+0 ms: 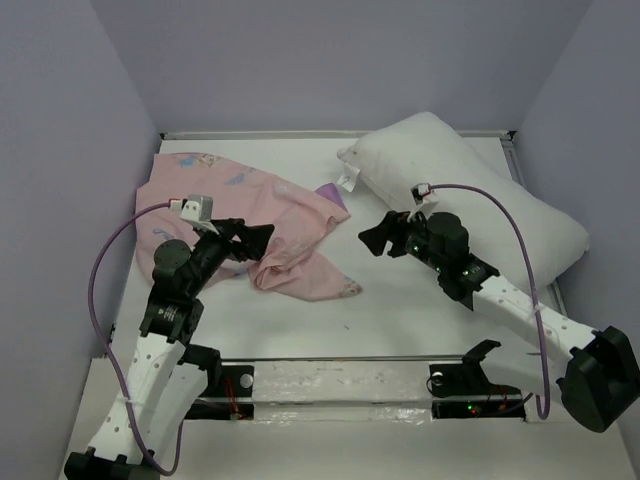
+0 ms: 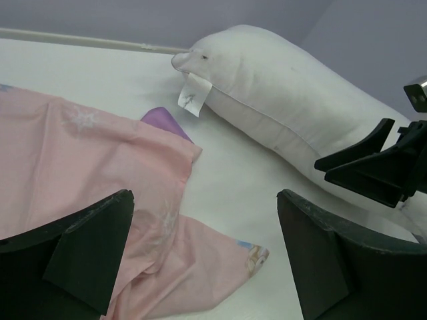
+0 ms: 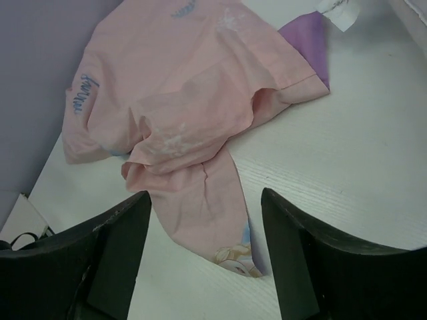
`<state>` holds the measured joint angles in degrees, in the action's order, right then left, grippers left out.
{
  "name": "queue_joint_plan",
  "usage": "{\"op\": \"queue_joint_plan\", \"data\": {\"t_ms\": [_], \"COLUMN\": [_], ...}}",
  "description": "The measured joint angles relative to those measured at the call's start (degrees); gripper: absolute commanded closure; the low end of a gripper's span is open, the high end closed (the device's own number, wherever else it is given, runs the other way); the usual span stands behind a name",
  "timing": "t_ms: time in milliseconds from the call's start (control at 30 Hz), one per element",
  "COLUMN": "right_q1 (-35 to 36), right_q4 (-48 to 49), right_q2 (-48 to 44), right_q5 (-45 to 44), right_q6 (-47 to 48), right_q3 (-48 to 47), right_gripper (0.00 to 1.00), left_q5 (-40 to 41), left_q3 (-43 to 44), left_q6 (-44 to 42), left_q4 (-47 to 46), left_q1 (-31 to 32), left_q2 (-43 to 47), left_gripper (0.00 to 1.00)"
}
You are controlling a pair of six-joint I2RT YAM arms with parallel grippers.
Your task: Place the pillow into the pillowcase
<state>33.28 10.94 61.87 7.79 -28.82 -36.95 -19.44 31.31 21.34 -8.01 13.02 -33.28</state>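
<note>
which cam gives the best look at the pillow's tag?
Left wrist. The tag hangs whole and close at the pillow corner, with faint marks visible on it. Top external shows it only as a small white flap. Right wrist catches just its lower part, cut off at the top edge.

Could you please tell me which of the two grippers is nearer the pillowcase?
The left gripper: its open fingers sit at the crumpled pink pillowcase's edge, while the right gripper hangs open above bare table, between pillowcase and white pillow.
</note>
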Motion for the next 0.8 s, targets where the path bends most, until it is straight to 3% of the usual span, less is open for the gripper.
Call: {"op": "queue_joint_plan", "data": {"t_ms": [167, 367, 400, 433, 467, 567, 633, 800], "right_q1": [0.0, 0.0, 0.0, 0.0, 0.0, 0.0, -0.1, -1.6], "right_q4": [1.3, 1.1, 1.0, 0.9, 0.6, -0.8, -1.6, -3.7], "right_q2": [-0.7, -0.8, -1.4, -2.3, -3.5, -7.0, -8.7, -10.0], "right_q5": [-0.5, -2.6, -3.3, -3.7, -4.7, -7.6, -9.2, -10.6], "right_q6": [-1.5, -2.2, -2.1, -2.0, -2.0, -1.5, -1.2, -0.7], "right_q3": [1.6, 3.6, 3.8, 3.9, 4.0, 4.1, 4.1, 4.4], "right_gripper": [0.42, 0.72, 0.73, 0.73, 0.75, 0.76, 0.76, 0.75], "left_q5": [-1.7, -1.0, 2.3, 4.1, 8.0, 19.4, 26.0, 41.9], "left_q3": [0.4, 4.7, 6.6, 7.7, 9.4, 14.5, 17.4, 22.6], "left_q6": [2.0, 2.7, 2.1, 1.4, 0.0, -4.1, -7.1, -14.5], "left_q4": [-3.0, -5.4, -5.0, -4.8, -3.8, -1.6, -0.7, 3.2], "left_q1": [0.0, 1.2, 3.7, 5.7, 9.2, 18.9, 23.8, 30.6], "left_q2": [-2.6, -8.0, -9.9, -11.0, -12.8, -18.4, -23.4, -38.0], "left_gripper": [0.01, 0.01, 0.01, 0.09, 0.3, 0.39, 0.39, 0.2]}}
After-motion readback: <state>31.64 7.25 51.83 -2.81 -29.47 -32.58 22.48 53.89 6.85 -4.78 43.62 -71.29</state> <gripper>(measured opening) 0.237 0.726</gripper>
